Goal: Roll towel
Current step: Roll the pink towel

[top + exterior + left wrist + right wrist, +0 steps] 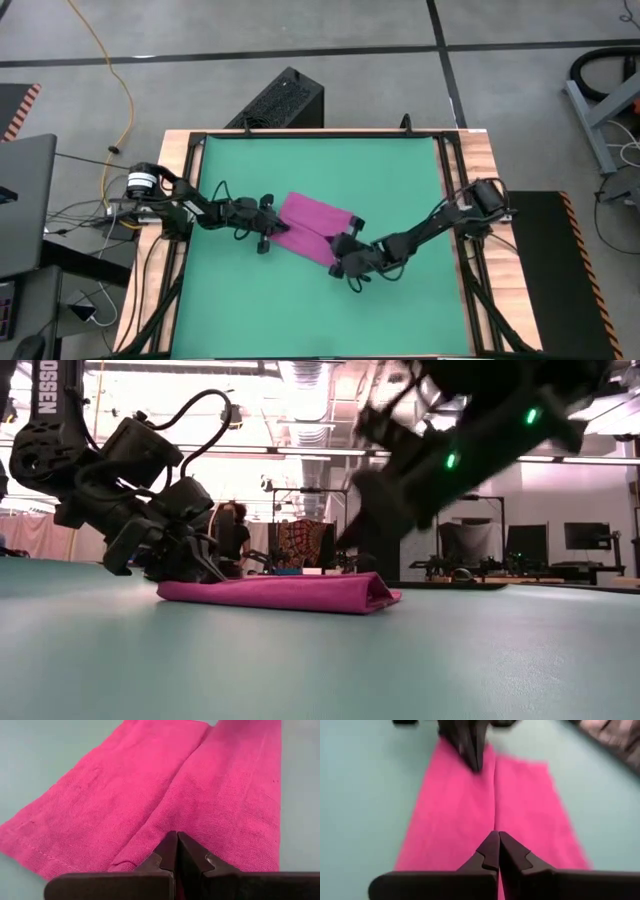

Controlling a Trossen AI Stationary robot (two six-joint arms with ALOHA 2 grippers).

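The magenta-pink towel (pixel 312 225) lies on the green mat (pixel 320 160), one part folded over another, so that an edge line runs down its middle (pixel 495 795). In the low view it lies flat and low (pixel 290 592), with a rounded fold at one end (pixel 388 598). My left gripper (pixel 277 233) is shut at the towel's left end. My right gripper (pixel 343 250) is shut above its right end, facing the left one along the edge line. The left gripper also shows in the right wrist view (pixel 470 745). My left gripper is shut at the left end of the folded-over layer's edge (pixel 159 827), the fingers low and slanting down from the table's left, along the edge line. The towel rests on the mat. The fingertips hide how many layers sit between them. My right gripper is shut above the right end of the same edge line (pixel 495 822), the fingers raised and slanting down from the table's right, along the line. The towel lies flat on the mat there.
The mat has bare green room on all sides of the towel. Wooden rails (pixel 480 200) and dark frame bars border it. A black box (pixel 282 100) stands beyond the far edge and a laptop (pixel 22 200) beyond the left edge.
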